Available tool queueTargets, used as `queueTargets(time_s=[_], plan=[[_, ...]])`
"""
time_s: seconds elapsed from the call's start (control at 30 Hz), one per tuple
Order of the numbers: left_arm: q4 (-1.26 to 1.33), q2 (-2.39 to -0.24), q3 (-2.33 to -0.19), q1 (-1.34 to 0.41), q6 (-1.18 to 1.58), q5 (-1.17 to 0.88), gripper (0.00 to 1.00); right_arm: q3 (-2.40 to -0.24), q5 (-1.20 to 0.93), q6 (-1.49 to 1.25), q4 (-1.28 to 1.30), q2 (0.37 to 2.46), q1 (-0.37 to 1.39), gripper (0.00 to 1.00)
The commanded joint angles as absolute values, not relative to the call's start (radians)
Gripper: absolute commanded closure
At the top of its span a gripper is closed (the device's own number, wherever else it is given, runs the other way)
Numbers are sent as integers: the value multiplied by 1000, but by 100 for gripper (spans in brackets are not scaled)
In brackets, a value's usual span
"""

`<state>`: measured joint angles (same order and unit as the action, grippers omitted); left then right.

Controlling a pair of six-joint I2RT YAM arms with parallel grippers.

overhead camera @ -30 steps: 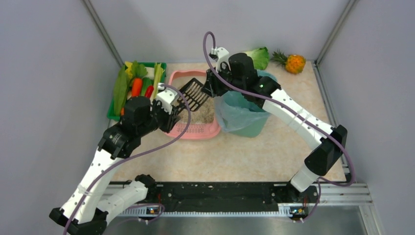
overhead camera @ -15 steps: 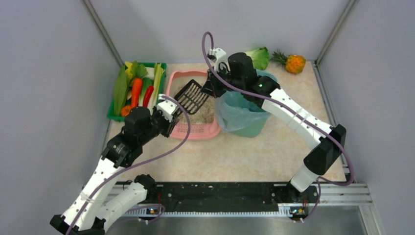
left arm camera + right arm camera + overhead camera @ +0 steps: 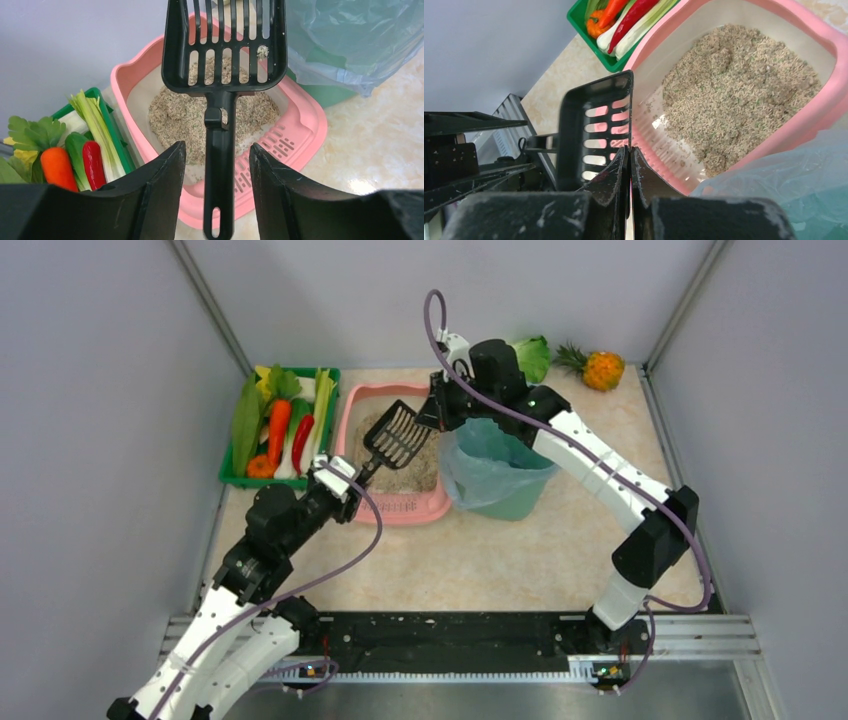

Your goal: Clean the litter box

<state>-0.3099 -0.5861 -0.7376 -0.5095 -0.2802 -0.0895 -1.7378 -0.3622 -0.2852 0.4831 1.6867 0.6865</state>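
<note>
The pink litter box (image 3: 400, 511) holds grey-beige litter (image 3: 412, 472). A black slotted scoop (image 3: 398, 434) hangs above it. My right gripper (image 3: 432, 412) is shut on the scoop's front edge. My left gripper (image 3: 217, 150) is open, and the scoop handle (image 3: 219, 190) runs between its fingers (image 3: 172, 160) without touching them. A small clump (image 3: 262, 51) sits in the scoop head. In the right wrist view the litter (image 3: 734, 95) is heaped at one end of the box (image 3: 831, 75), leaving bare ribbed floor.
A teal bag-lined bin (image 3: 500, 480) stands right of the box, and its bag (image 3: 350, 45) shows in the left wrist view. A green crate (image 3: 285, 425) of vegetables sits left of the box. Lettuce (image 3: 530, 358) and a pineapple (image 3: 603, 370) lie at the back.
My left arm has drawn back toward the near edge, away from the scoop head. The scoop has shifted slightly right and back with my right gripper.
</note>
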Motion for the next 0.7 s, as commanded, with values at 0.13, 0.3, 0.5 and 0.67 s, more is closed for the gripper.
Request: queueTargets(time_s=[0.13,0.3,0.5,0.67], plan=[[-151,-537,-654,-500,-263,-131,41,-1809,-427,-366,471,1707,648,100],[-70,-492,-587,-468,-198,-147,36,-1806,-478,-397,469,1702,622,100],[18,-485,-554,-393,-123,-176,35,-1779,-533,-414,446,1686,604,100],[76,-509,-541,-317,-54,-261,35,-1754,-556,-419,431,1664,595,100]])
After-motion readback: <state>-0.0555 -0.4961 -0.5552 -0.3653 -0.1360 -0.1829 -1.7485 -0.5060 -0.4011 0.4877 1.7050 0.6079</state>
